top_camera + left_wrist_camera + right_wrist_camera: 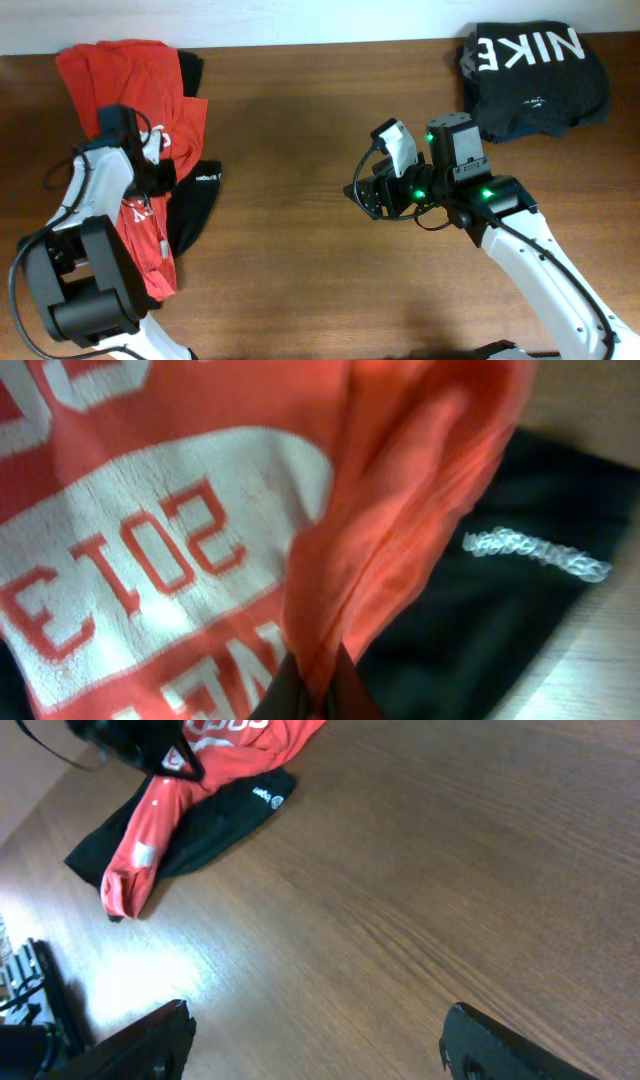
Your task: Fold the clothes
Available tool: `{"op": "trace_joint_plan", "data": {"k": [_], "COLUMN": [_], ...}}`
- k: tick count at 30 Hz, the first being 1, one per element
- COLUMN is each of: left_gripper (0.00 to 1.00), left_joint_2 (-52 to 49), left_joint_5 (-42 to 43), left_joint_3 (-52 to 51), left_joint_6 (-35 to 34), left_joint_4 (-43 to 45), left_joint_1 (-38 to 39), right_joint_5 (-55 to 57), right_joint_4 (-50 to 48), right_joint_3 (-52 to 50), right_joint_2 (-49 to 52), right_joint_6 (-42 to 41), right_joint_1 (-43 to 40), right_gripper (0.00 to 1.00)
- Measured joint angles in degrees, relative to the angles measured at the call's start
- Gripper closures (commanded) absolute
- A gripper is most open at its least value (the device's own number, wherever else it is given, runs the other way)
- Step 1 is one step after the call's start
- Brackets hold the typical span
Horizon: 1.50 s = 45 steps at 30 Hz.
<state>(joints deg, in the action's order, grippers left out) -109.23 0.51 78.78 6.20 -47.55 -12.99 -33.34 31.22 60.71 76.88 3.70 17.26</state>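
Observation:
The orange-red T-shirt lies crumpled at the table's far left, with a strip trailing toward the front. It lies partly over a black garment with a small white logo. My left gripper is shut on a fold of the T-shirt; the left wrist view shows the pinched fold, white print and the black garment. My right gripper is open and empty over bare wood at mid-table; its wrist view shows the T-shirt far off.
A folded black garment with white NIKE lettering lies at the back right corner. Brown wooden table stretches between the two arms. The table's back edge meets a pale wall.

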Motion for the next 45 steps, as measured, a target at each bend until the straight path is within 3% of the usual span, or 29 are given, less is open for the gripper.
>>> {"op": "trace_joint_plan", "data": {"k": [6,11,19,25,33,39,45], "left_gripper": [0.99,0.99,0.99,0.99,0.99,0.99,0.99], "left_joint_2": [-0.28,-0.28,-0.31,-0.31,-0.31,-0.33,-0.33], "left_joint_5": [7.04,10.23,18.34,20.70,21.18,21.20,21.59], "left_joint_3": [16.90,32.24,52.35,63.32,66.25,66.25,66.25], "left_joint_6": [0.00,0.00,-0.68,-5.66,-12.55,-14.21,-15.32], "left_joint_4": [-14.03,-19.17,-19.85,-14.25,-5.27,-1.90,-0.55], "left_joint_1": [0.61,3.72,13.03,19.71,24.63,30.10,32.81], "right_joint_5": [0.81,1.60,2.71,1.79,-4.46,-6.03,-6.16], "right_joint_4": [0.00,-0.72,-5.18,-9.53,-13.64,-18.88,-20.96], "right_joint_3": [0.00,0.00,0.22,1.42,4.81,4.85,4.87], "right_joint_2": [0.00,0.02,0.02,0.02,0.07,0.07,1.25], "right_joint_6": [-0.07,-0.76,-2.21,-2.25,-2.45,-3.63,-2.60], "right_joint_1": [0.00,0.00,-1.97,-2.56,-2.56,-2.38,0.35], "right_gripper": [0.27,0.27,0.23,0.19,0.13,0.04,0.03]}}
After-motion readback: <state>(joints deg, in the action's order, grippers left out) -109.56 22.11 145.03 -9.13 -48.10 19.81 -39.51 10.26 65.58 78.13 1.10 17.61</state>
